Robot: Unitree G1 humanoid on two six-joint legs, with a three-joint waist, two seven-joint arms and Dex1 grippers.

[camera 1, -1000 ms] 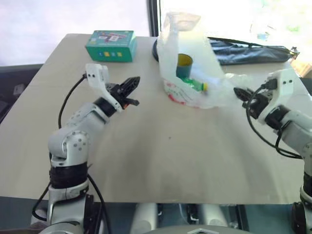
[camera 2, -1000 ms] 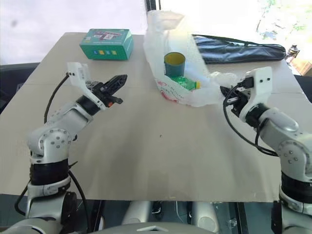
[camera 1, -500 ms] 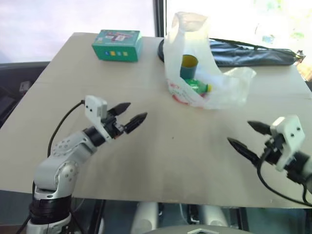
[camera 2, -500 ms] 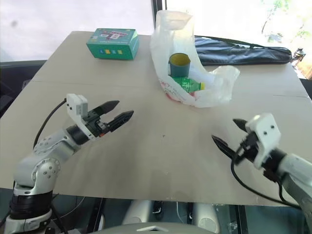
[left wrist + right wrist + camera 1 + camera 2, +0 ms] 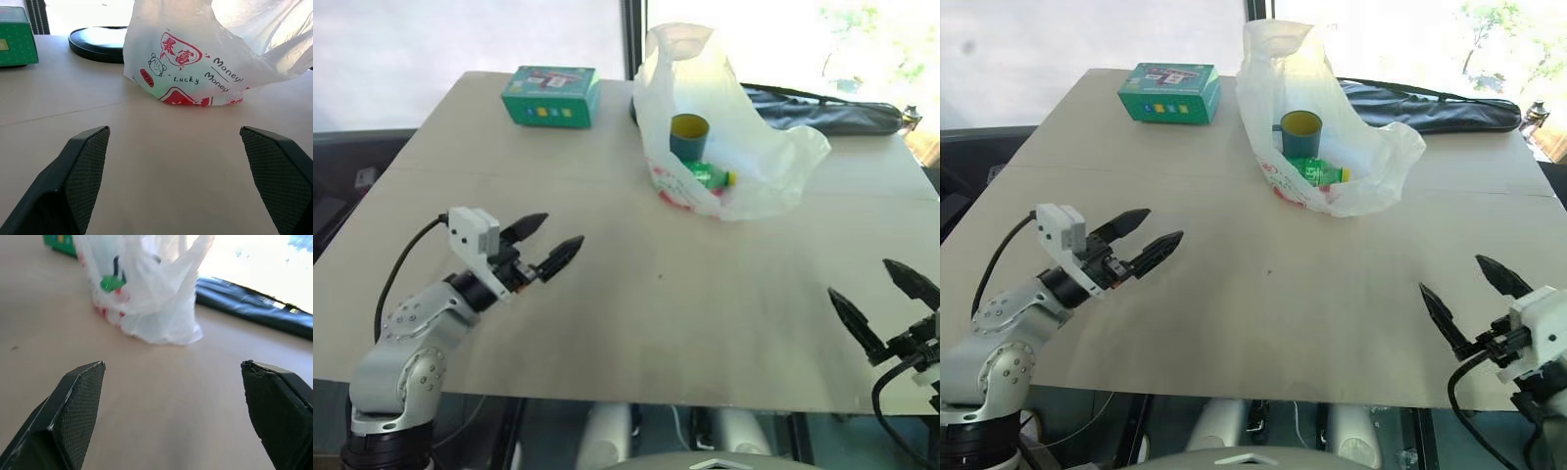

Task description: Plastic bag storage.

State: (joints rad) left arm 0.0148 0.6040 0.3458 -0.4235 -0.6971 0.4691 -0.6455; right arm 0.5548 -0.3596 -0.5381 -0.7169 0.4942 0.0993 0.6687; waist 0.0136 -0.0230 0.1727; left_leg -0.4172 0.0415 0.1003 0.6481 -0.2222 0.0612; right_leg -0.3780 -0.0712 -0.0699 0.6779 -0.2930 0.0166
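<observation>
Right now the plastic bag [image 5: 1332,127] sits upright toward the far middle of the counter [image 5: 1263,323], slumped open to the right, well apart from both arms. Through its open mouth a dark cup with a yellow rim [image 5: 1301,129] and a green bottle-like thing [image 5: 1317,171] lying on its side can be seen plainly, though the film hides their lower parts. Red print shows on the bag's near face; from the left wrist the words "Lucky Money" read clearly, while the bag's top is cut off by that picture's edge. The left gripper [image 5: 540,245] hovers low over the near left part of the counter, jaws spread wide, nothing between them. The right gripper [image 5: 1474,294] is at the near right edge, jaws equally wide and empty, its arm mostly cut off by the frame. A green box [image 5: 1169,93] rests at the far left corner, apart from the bag. Behind the bag lies a long black cover [image 5: 1430,106], its left end hidden by the bag; a round black disc [image 5: 98,43] peeks out beside the bag in the left wrist view, partly covered. What lies beyond the counter's far edge is washed out by bright window light.
</observation>
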